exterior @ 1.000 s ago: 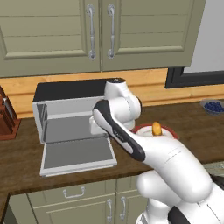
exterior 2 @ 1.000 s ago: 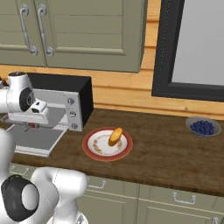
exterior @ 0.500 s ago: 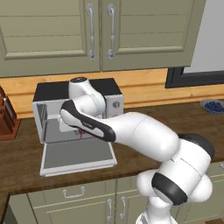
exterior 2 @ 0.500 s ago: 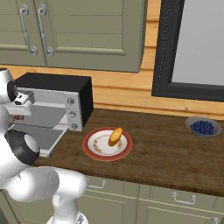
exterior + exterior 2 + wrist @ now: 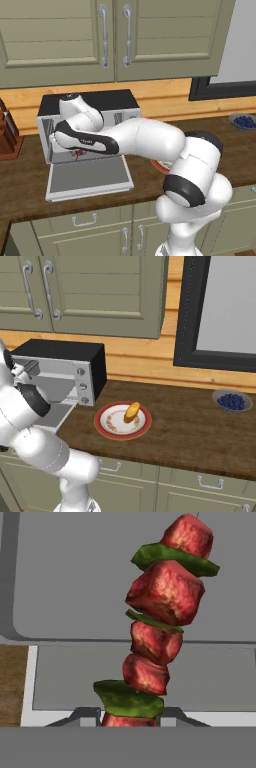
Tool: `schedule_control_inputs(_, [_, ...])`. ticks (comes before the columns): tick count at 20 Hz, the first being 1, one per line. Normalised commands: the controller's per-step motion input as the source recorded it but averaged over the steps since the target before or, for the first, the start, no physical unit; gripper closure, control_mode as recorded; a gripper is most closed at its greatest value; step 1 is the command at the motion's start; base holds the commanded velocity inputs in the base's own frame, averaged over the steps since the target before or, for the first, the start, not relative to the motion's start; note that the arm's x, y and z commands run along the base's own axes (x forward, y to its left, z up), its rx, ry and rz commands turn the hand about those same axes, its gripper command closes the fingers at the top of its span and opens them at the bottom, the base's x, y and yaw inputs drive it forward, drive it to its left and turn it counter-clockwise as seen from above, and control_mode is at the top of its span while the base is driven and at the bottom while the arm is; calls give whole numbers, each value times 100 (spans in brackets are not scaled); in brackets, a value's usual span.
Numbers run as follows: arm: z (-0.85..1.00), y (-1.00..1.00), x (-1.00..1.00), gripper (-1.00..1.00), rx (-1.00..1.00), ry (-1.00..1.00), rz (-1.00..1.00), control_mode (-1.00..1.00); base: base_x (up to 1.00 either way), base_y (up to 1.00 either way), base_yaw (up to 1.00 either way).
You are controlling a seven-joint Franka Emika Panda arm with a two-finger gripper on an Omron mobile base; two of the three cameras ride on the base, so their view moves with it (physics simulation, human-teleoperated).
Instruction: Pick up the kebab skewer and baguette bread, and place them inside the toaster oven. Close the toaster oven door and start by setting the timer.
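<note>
Fingers (image 5: 129, 716) around kebab skewer (image 5: 162, 619) base

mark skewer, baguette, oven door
kebab skewer (image 5: 165, 592), hand view: second meat chunk from its far end.
baguette bread (image 5: 132, 411), right base view: crust, mid-length.
toaster oven door (image 5: 90, 176), left base view: glass panel.

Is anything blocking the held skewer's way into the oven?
Nothing visible. The door lies dropped open, and the skewer, held in the gripper, hangs over it facing the bare oven cavity. The bread sits aside on its plate.
</note>
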Motion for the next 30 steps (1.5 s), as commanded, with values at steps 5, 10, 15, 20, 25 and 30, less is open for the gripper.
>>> schedule_control_inputs(5, [-14,5,17,100,0,-4,-5,-100,0,0,0])
schedule_control_inputs(10, [-25,1,25,100,0,0,-3,-100,0,0,0])
schedule_control_inputs(15, [-18,2,27,100,1,-1,-2,-100,0,0,0])
schedule_control_inputs(20, [-14,6,19,100,1,-3,-2,-100,0,0,0])
schedule_control_inputs(25, [-11,9,30,100,1,-4,-3,-100,0,0,0])
schedule_control_inputs(30, [-12,8,15,100,2,-1,-4,-100,0,0,0])
